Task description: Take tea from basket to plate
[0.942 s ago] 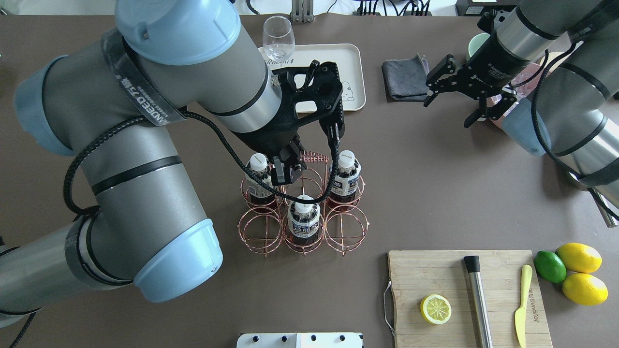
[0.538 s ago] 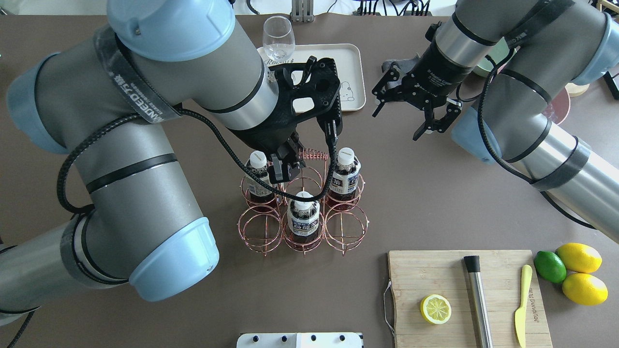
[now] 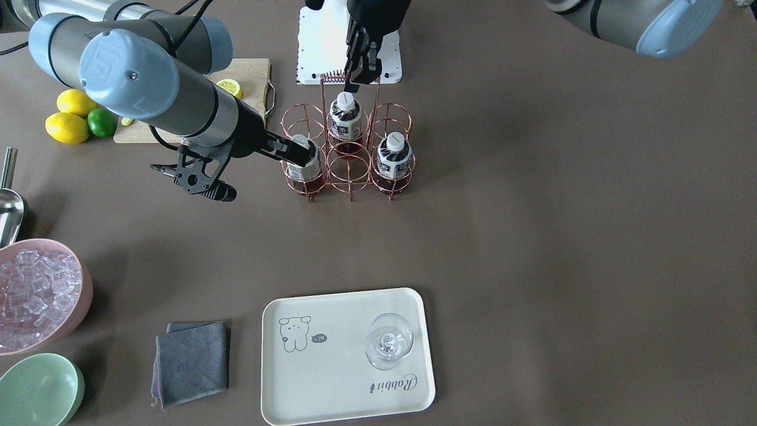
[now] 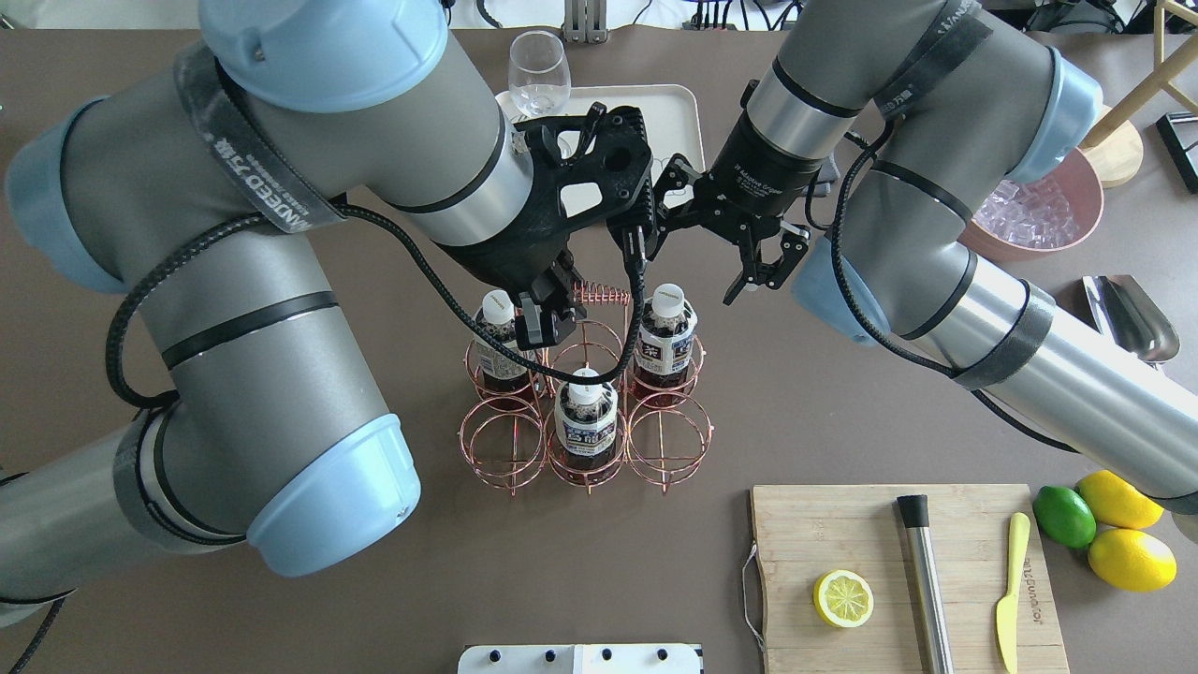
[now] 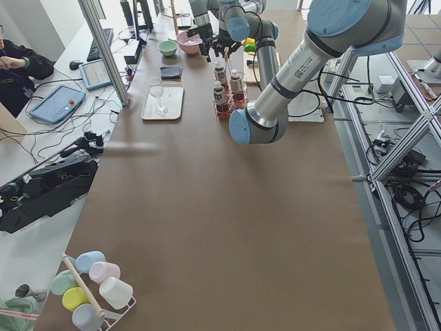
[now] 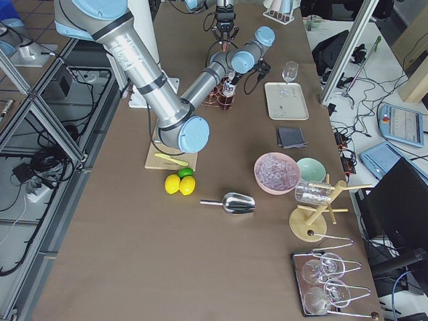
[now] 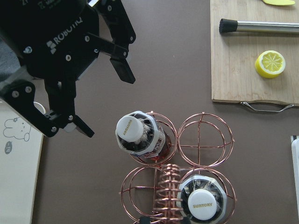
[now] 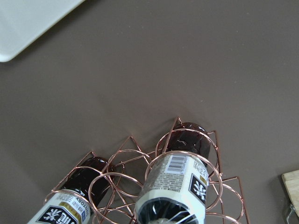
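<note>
The copper wire basket [image 4: 585, 402] stands mid-table with three tea bottles in it: back left [image 4: 501, 342], back right [image 4: 666, 337] and front middle [image 4: 587, 421]. My left gripper [image 4: 547, 318] is shut on the coiled top of the basket's handle [image 4: 599, 298]. My right gripper [image 4: 702, 257] hangs open and empty just behind and right of the back-right bottle, also in the left wrist view [image 7: 107, 105] next to that bottle [image 7: 138, 135]. The cream plate [image 4: 674, 122] lies behind the basket with a stemmed glass [image 4: 538, 75] on it.
A grey cloth [image 3: 189, 361] lies beside the plate. A pink bowl of ice [image 4: 1029, 215], a metal scoop [image 4: 1128, 318] and a green bowl [image 3: 38, 390] are at the right. The cutting board [image 4: 898, 571] and citrus [image 4: 1118, 529] are front right.
My right arm has swung left from the table's right side to just behind the basket, its gripper still open. My left gripper stays at the basket's handle.
</note>
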You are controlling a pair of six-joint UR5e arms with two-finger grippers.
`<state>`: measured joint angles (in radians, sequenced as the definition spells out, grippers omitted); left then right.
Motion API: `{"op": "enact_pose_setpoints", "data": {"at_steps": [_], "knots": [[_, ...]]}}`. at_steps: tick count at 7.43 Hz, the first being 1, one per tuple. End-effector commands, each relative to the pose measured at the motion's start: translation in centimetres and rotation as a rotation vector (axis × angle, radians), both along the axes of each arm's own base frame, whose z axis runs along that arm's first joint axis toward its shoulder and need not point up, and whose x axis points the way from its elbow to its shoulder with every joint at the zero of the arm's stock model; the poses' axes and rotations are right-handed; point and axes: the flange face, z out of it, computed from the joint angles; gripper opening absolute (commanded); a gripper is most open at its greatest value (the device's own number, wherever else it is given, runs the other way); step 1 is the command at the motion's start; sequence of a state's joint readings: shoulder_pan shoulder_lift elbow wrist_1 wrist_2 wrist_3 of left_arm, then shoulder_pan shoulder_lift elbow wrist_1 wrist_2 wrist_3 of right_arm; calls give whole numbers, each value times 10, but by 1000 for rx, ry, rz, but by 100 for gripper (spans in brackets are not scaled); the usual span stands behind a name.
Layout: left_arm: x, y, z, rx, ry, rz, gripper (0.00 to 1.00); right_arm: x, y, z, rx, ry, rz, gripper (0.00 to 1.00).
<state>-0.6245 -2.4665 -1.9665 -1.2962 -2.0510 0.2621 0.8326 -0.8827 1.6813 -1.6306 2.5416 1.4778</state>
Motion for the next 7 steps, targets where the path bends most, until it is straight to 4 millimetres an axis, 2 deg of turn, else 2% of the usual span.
{"op": "enact_pose_setpoints", "data": {"at_steps": [1,2,4,6,7], "knots": [[1,-1,2,-2,-4,0,0,-20,16,-2,2,0,-36,85],[2,-1,2,-3,-5,0,0,-21,17,-3,2,-2,-39,74],[3,-1,2,-3,-5,2,0,-23,19,-3,3,-4,-45,36],[3,-1,2,-4,-6,2,0,-25,21,-4,4,-5,-49,33],[3,-1,2,-5,-6,3,0,-27,23,-5,5,-6,-54,37]]}}
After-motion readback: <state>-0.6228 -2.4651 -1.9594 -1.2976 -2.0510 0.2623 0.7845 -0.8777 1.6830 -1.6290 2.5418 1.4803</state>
